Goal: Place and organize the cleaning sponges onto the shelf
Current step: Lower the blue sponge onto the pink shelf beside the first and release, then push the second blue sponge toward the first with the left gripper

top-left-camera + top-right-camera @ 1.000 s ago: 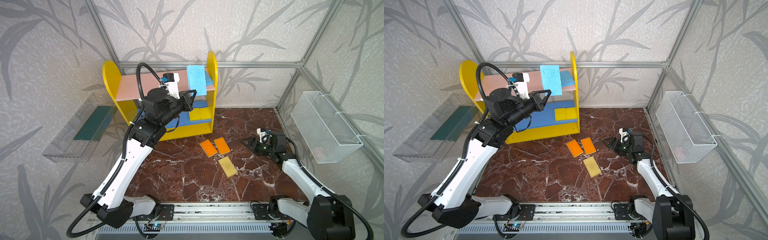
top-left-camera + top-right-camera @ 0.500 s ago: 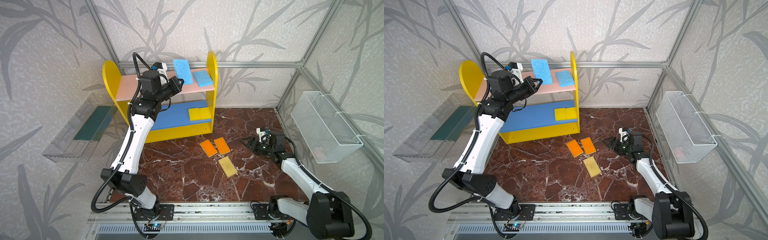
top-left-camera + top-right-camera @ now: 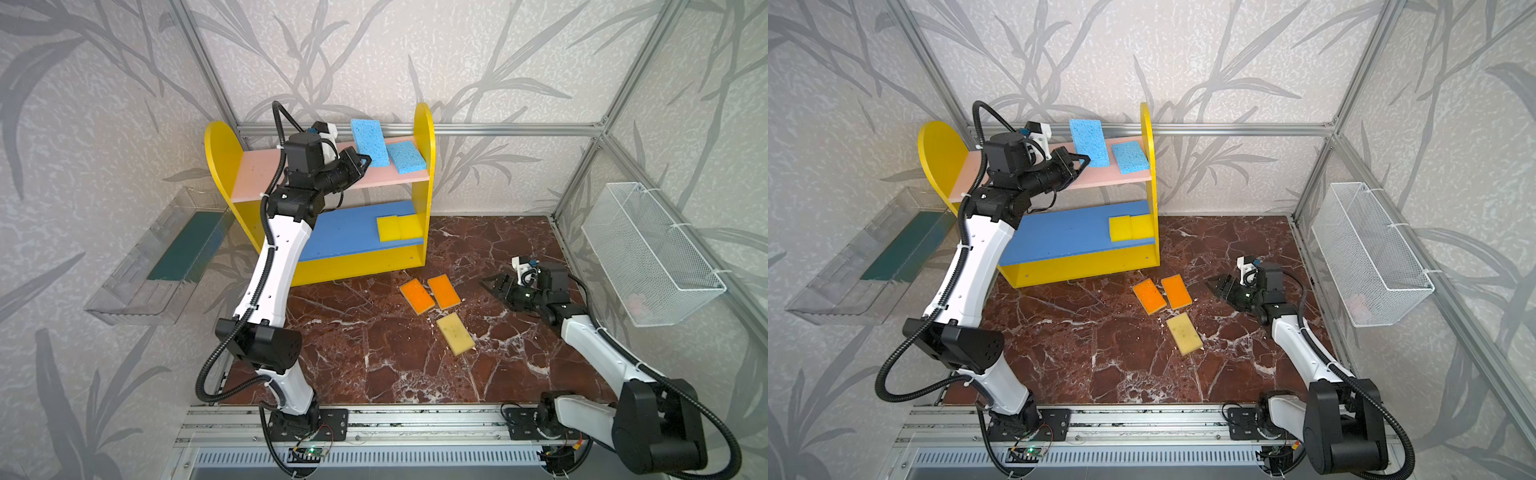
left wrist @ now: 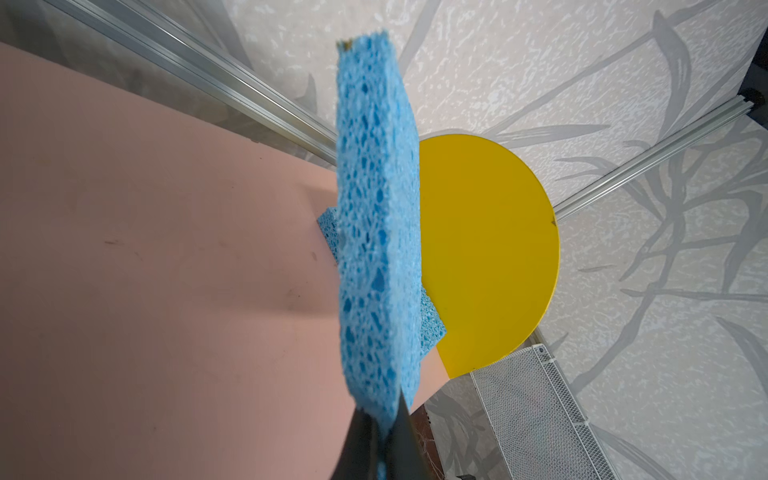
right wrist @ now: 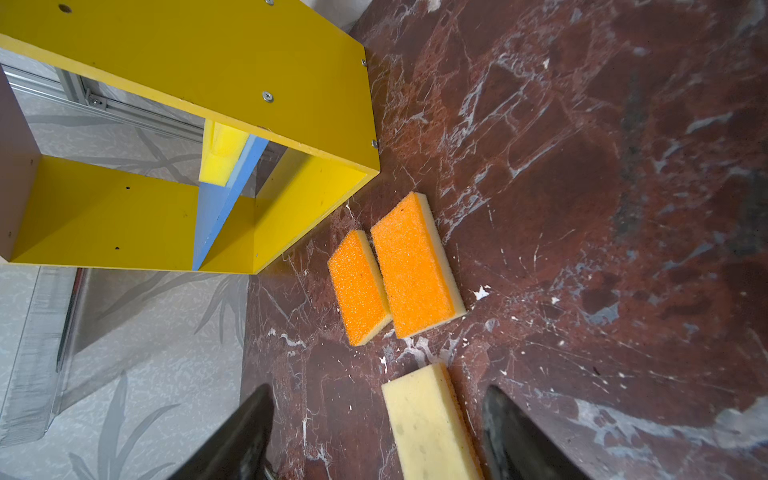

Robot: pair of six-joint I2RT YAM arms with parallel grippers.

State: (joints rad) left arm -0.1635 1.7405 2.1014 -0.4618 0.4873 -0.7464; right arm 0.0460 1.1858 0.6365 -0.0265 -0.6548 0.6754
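your left gripper is clamped on one short end of a blue sponge, fingers squeezed together on the foam, over the pink board of the shelf. the sponge's long axis runs from the shelf's front toward its back, and its far end tips up past the board's rear edge. a second blue sponge lies flat on that board just beside it, against the shelf's right panel, also running front to back. two yellow sponges sit side by side on the blue board at the shelf's right end. two orange sponges lie parallel on the floor just in front of the shelf's right corner. a pale sponge lies farther out, angled the same way. your right gripper hangs low, well out from the shelf, fingers spread apart and holding nothing, pointing toward the floor sponges.
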